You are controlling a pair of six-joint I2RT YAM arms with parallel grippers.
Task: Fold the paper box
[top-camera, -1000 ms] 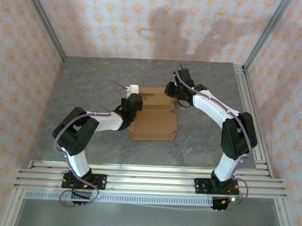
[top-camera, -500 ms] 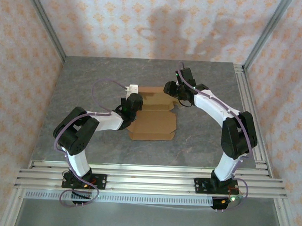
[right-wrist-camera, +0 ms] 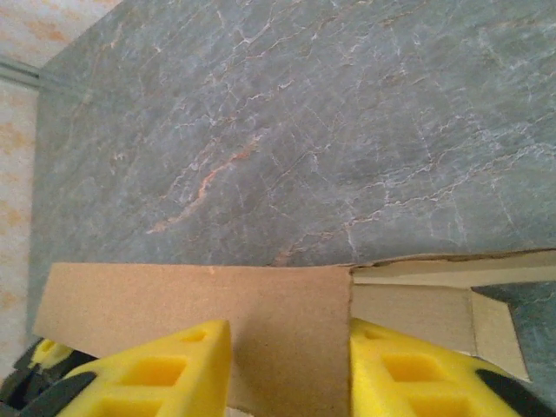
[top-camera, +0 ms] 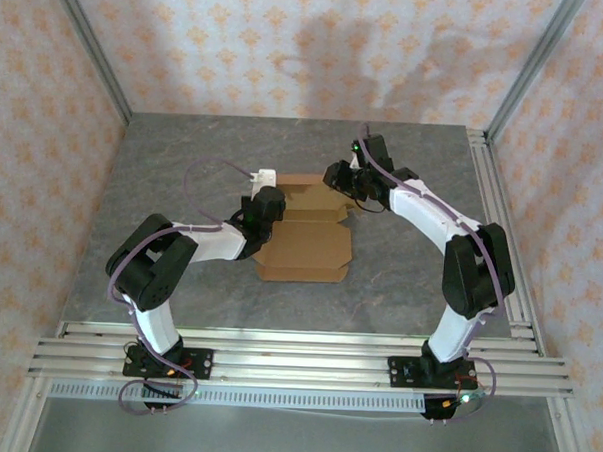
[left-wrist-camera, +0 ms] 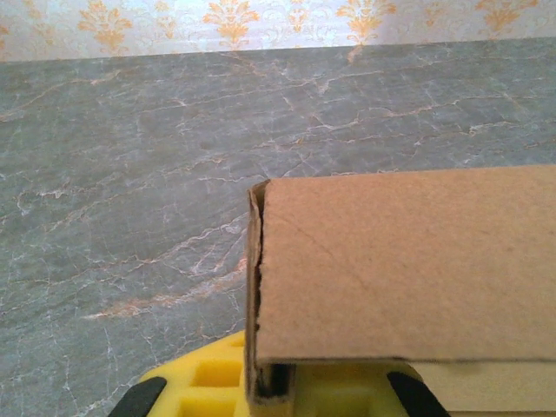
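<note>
Two arms, elbows bent, reach inward; left gripper (left-wrist-camera: 271,389) clenched on box (top-camera: 306,248) edge, 9 o'clock side; right gripper (right-wrist-camera: 291,373) released, astride flap, 1 o'clock; one box, mid-desk (top-camera: 184,161).

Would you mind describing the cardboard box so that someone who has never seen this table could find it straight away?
On the grey marbled table, look to the middle, between the left arm and the right arm. There lies the cardboard box, partly folded. It is the only plain brown thing, with flaps and creases, unlike the small white block at its far left corner.
</note>
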